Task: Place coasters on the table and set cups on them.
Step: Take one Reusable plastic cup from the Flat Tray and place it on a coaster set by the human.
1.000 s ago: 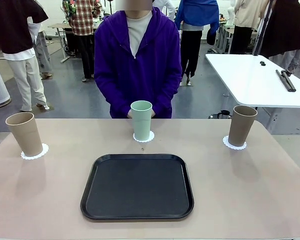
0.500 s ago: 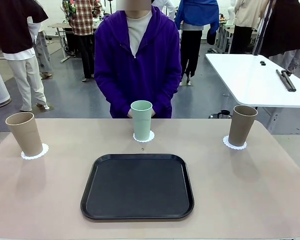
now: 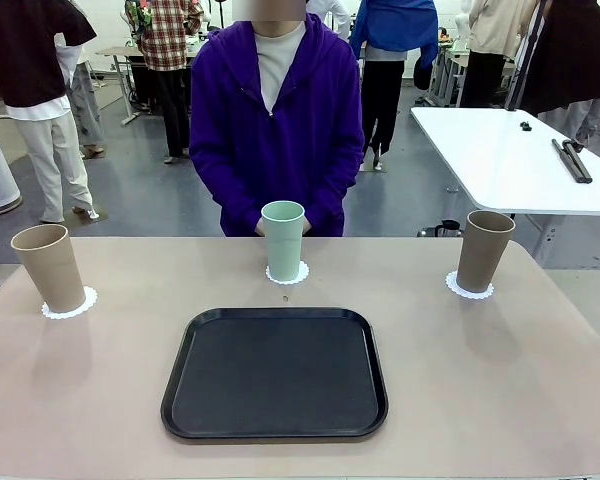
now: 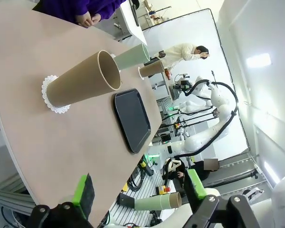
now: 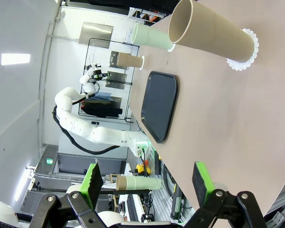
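Three cups stand upright on the beige table (image 3: 500, 370), each on a white lacy coaster. The left taupe cup (image 3: 49, 267) sits on its coaster (image 3: 70, 304), the mint green cup (image 3: 283, 240) on the middle coaster (image 3: 288, 275), the right taupe cup (image 3: 483, 251) on its coaster (image 3: 469, 289). My left gripper (image 4: 138, 191) is open off the table's edge, with the left taupe cup (image 4: 85, 80) well ahead of it. My right gripper (image 5: 147, 179) is open too, back from the right taupe cup (image 5: 211, 32). Nothing lies between either pair of fingers.
A bare black tray (image 3: 275, 372) lies in the table's middle near the front. A person in a purple hoodie (image 3: 275, 120) stands at the far side behind the mint cup, hands low. A white table (image 3: 520, 155) stands at the back right.
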You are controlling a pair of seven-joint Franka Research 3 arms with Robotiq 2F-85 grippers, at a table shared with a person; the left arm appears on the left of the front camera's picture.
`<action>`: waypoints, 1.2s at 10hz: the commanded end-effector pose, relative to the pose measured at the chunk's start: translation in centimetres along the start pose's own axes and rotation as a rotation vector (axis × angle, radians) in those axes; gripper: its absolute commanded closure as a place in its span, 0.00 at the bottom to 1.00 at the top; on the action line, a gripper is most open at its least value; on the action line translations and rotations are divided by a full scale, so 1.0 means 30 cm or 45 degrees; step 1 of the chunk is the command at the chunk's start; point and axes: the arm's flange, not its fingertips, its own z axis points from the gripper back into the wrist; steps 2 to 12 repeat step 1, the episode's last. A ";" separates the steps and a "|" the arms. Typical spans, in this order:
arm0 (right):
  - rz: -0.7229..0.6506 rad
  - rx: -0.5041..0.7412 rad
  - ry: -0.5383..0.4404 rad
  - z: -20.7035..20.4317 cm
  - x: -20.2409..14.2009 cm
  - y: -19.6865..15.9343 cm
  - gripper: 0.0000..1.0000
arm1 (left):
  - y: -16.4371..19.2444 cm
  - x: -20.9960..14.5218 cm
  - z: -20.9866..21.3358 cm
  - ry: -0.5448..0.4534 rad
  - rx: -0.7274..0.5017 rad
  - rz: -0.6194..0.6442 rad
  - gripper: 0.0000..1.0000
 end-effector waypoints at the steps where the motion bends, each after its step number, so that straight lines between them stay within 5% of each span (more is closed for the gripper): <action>1: -0.007 -0.002 0.003 0.000 0.008 0.004 0.00 | -0.013 0.000 -0.001 -0.017 -0.004 0.012 0.00; 12: -0.007 -0.002 0.003 0.000 0.008 0.004 0.00 | -0.013 0.000 -0.001 -0.017 -0.004 0.012 0.00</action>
